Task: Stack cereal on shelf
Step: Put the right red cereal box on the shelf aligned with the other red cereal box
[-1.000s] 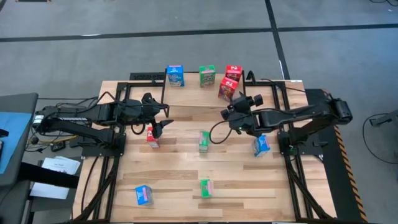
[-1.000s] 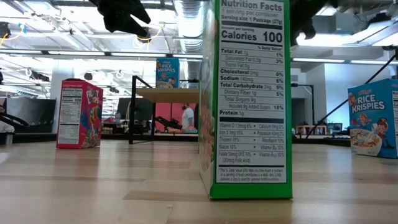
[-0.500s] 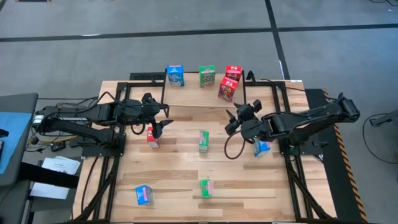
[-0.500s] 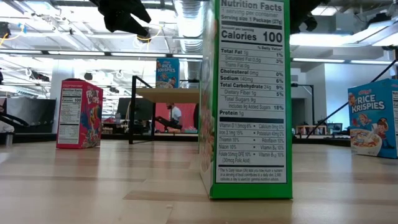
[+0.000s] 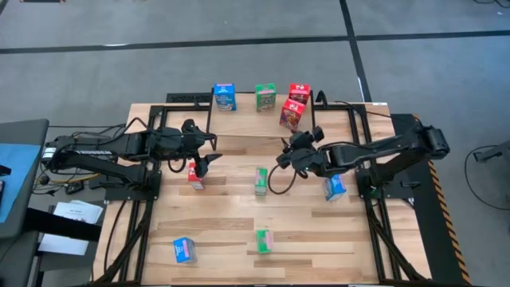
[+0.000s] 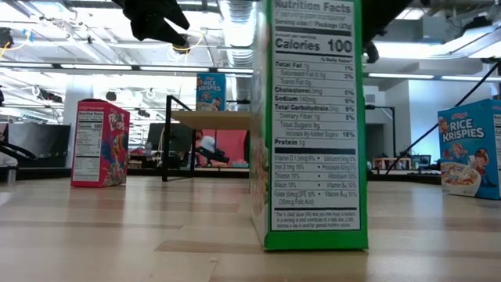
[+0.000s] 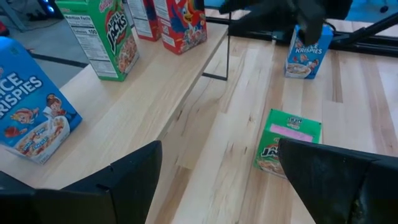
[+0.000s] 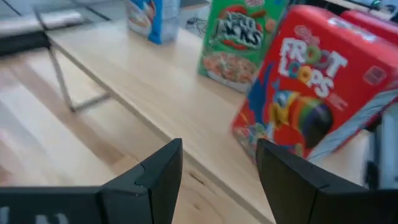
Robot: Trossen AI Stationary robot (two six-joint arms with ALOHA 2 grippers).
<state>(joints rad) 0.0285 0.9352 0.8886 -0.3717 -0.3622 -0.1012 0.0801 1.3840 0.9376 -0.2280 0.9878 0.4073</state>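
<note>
- My right hand (image 5: 284, 157) hovers over the middle of the bench (image 5: 239, 231), just in front of the shelf (image 5: 247, 119). Its fingers (image 8: 149, 180) stand apart with nothing between them.
- My left hand (image 5: 209, 155) waits over the left half of the bench, above a red box (image 5: 195, 175) that stands there. Its fingers (image 7: 134, 177) are spread wide and hold nothing.
- The shelf runs along the far side of the bench. On its plank stand a blue box (image 5: 225, 96), a green box (image 5: 265, 97) and a red box at the right end (image 5: 299, 90).
- A second red box (image 5: 290, 113) sits just in front of that last one, turned at an angle. The right wrist view shows it standing upright on the plank beside the green box (image 8: 239, 37).
- On the bench itself:
  - a green box (image 5: 261, 181) lies near the centre, close to my right hand;
  - a blue box (image 5: 335, 187) stands to the right of centre, under my right arm;
  - a green box (image 5: 264, 240) stands at the near edge, filling the low view (image 6: 313, 125);
  - a blue box (image 5: 184, 249) sits at the near left.
</note>
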